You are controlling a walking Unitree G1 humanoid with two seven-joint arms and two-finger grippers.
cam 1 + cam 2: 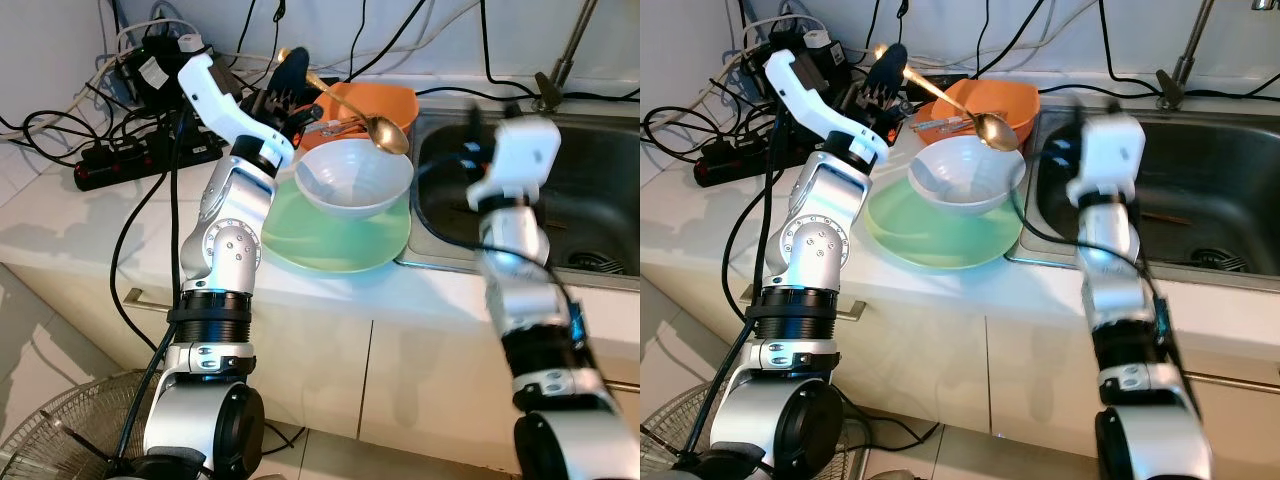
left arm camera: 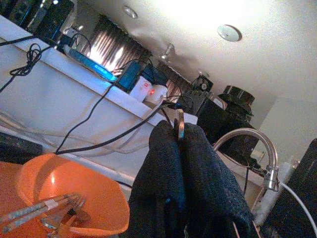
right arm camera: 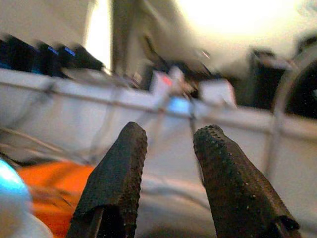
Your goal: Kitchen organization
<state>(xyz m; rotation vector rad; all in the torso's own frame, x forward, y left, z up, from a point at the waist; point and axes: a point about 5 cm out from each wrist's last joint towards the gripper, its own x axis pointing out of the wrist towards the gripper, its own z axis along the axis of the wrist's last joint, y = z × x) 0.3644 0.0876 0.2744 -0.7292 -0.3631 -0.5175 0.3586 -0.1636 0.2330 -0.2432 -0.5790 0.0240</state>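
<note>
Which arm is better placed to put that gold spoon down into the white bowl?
Left. The left gripper is shut on the gold spoon, whose head hangs just above the white bowl. The right gripper is open, holding nothing, over the sink.

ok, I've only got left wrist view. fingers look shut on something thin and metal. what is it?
Observer: A gold spoon, held by its handle in the left gripper; its bowl end hangs above the white bowl.
Operator: What's the white bowl sitting on?
Observer: A green plate on the counter, beside the sink.
Operator: And the right arm?
Observer: The right gripper is over the sink, fingers open, holding nothing.
</note>
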